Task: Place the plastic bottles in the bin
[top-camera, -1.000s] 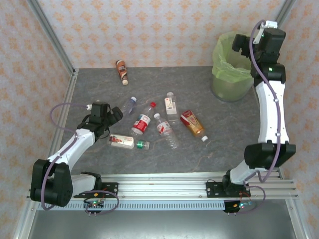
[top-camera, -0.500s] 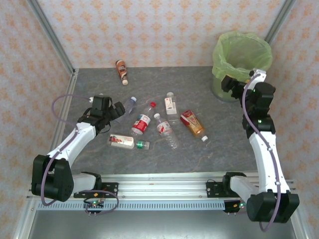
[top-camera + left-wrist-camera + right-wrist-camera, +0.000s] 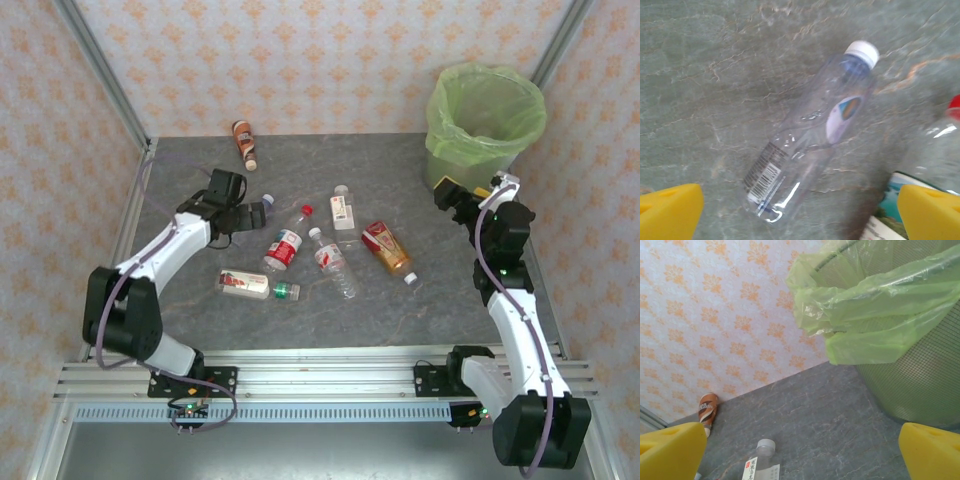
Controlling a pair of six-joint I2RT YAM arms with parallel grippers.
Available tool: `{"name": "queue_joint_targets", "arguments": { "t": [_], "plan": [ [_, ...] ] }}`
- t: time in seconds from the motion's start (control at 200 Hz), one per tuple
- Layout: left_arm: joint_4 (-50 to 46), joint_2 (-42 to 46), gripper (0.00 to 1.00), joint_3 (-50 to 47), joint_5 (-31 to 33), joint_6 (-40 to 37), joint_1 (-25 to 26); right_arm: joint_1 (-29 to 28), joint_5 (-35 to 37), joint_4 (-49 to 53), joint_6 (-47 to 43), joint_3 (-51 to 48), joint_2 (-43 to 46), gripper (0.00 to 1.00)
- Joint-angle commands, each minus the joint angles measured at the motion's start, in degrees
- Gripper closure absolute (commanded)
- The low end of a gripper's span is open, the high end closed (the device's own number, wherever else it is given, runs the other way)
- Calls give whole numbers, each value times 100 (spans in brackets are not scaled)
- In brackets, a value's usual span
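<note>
Grey marbled surface (image 3: 400, 310), overhead: plastic bottles (image 3: 331, 262) are lying scattered across the middle, every one on its side.
Bin (image 3: 462, 160), overhead: it's standing upright in the far right corner, with the light-green liner folding over the rim.
Brown-orange bottle (image 3: 243, 143), overhead: it's lying alone by the far wall, well apart from the cluster.
Left end effector (image 3: 250, 214), overhead: it's hovering at the cluster's left edge, right over a small clear bottle (image 3: 266, 200).
Right end effector (image 3: 452, 195), overhead: it's hanging just beside the bin's near wall, well apart from every bottle.
Left wrist, fingers (image 3: 667, 210): the yellow tips are sitting spread wide at the two lower corners, pinching nothing.
Left wrist, small clear bottle: it's lying between the tips, touching neither. Its white cap is pointing up and right, its barcode facing the camera.
Left wrist, red-capped bottle (image 3: 935, 145): it's peeking in at the right edge, just beside the clear one.
Right wrist, fingers (image 3: 670, 450): these are spread wide too, with nothing between them.
Right wrist, bin: it's rising at the right, its mesh wall showing under the green liner.
Right wrist, white-labelled bottle (image 3: 762, 465): it's lying at the lower edge, and the brown-orange bottle is resting by the wall at left.
</note>
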State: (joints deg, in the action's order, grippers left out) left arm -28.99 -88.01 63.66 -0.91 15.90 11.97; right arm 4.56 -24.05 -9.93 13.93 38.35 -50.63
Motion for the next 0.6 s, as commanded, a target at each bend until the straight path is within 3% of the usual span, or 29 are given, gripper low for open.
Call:
{"name": "queue_joint_targets", "arguments": {
  "t": [0.0, 0.155, 0.28, 0.39, 0.591],
  "plan": [
    [-943, -642, 0, 672, 247, -631, -25, 20, -91, -275, 23, 24, 171, 1],
    [-1096, -1167, 0, 864, -184, -1055, -109, 21, -2, -193, -31, 2, 238, 1],
    [-1191, -1468, 0, 864, 143, -1233, -174, 27, 41, -281, -31, -38, 197, 1],
    [-962, -1524, 0, 713, -260, -1206, -430, 19, -5, -290, -5, -18, 124, 1],
    [-409, -1493, 12, 390, -780, -1203, -467, 19, 53, -290, 46, -24, 80, 1]
  ]
}}
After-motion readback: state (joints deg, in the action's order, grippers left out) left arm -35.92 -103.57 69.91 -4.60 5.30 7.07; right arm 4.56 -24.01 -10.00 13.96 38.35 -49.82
